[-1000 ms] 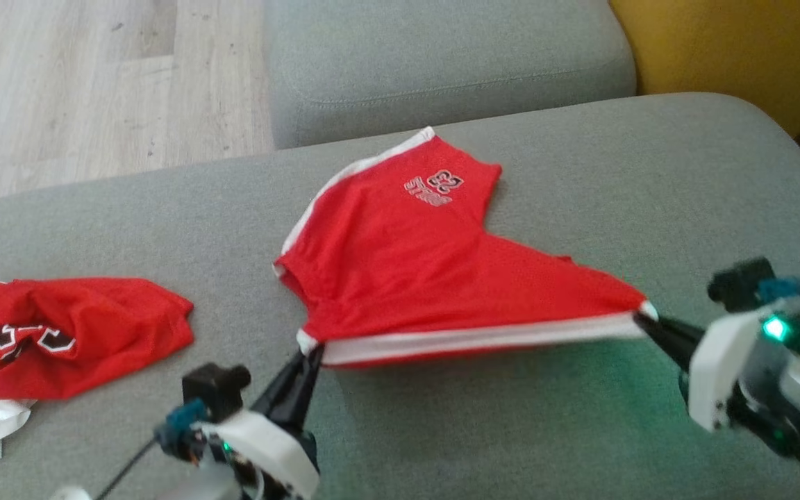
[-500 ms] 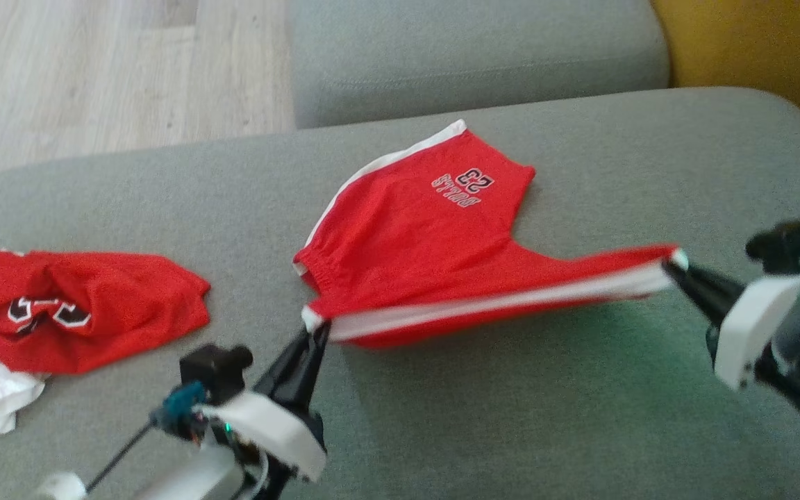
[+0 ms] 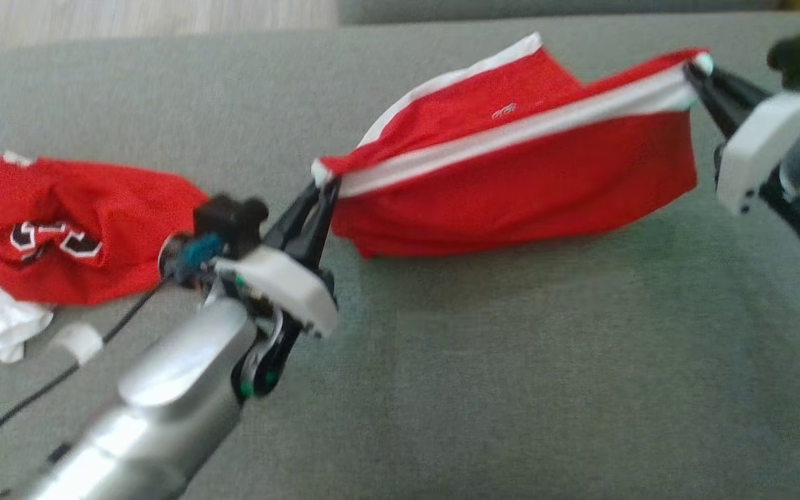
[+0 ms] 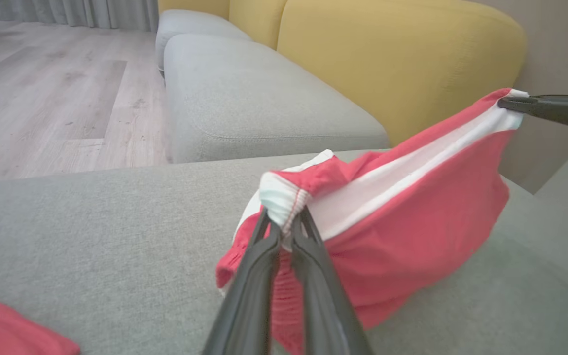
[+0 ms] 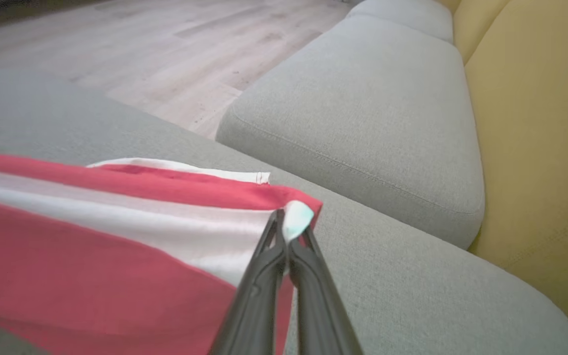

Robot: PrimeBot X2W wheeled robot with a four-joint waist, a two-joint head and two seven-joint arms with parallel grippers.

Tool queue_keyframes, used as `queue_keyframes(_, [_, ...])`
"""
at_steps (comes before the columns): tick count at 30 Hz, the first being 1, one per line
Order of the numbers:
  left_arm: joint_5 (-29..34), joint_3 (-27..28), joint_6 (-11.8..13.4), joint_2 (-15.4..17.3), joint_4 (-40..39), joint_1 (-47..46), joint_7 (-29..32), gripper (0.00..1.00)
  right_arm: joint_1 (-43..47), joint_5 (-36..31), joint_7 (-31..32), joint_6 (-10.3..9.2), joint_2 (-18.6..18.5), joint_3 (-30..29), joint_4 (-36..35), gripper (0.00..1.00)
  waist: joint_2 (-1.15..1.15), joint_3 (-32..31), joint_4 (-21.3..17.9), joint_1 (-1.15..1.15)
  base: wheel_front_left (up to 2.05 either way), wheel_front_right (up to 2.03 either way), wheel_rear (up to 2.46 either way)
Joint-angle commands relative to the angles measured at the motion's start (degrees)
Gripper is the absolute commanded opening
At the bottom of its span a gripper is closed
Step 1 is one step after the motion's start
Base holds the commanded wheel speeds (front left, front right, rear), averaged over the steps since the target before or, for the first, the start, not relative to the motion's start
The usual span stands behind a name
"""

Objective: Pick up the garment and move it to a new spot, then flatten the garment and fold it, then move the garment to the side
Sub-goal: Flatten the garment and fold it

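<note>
Now L hand (image 3: 323, 187) & R hand (image 3: 693, 68) pinch red shorts (image 3: 511, 177) by corners; white stripe (image 3: 511, 130) taut btwn, over woven grey cushion (image 3: 511, 389).

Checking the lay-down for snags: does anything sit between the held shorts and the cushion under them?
Nothing visible does. Left gripper and right gripper pinch the shorts by the striped edge; the cushion beneath is bare, the crumpled jersey off to the left.
</note>
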Motion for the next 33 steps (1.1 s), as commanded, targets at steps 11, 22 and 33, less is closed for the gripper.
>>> queue_keyframes(11, [1.5,1.1,-4.5,-5.7,11.7,-13.4,0.6,0.00,-14.3,-3.2,0.6,0.37,1.5,7.4,9.5,0.00,0.00,10.5,4.9,-0.02,0.00,0.00,0.00])
queue_keyframes(22, [2.3,0.9,-6.7,-10.3,19.5,-17.2,-3.7,0.00,-20.2,-2.2,-4.0,0.37,3.8,13.3,17.6,0.00,0.00,12.6,7.8,-0.02,0.00,0.00,0.00])
queue_keyframes(33, [2.1,1.4,-8.1,-13.5,25.0,-20.2,-6.3,0.00,-26.4,-1.6,-8.8,0.37,4.5,17.2,24.7,0.00,0.00,15.5,10.2,-0.02,0.00,0.00,0.00])
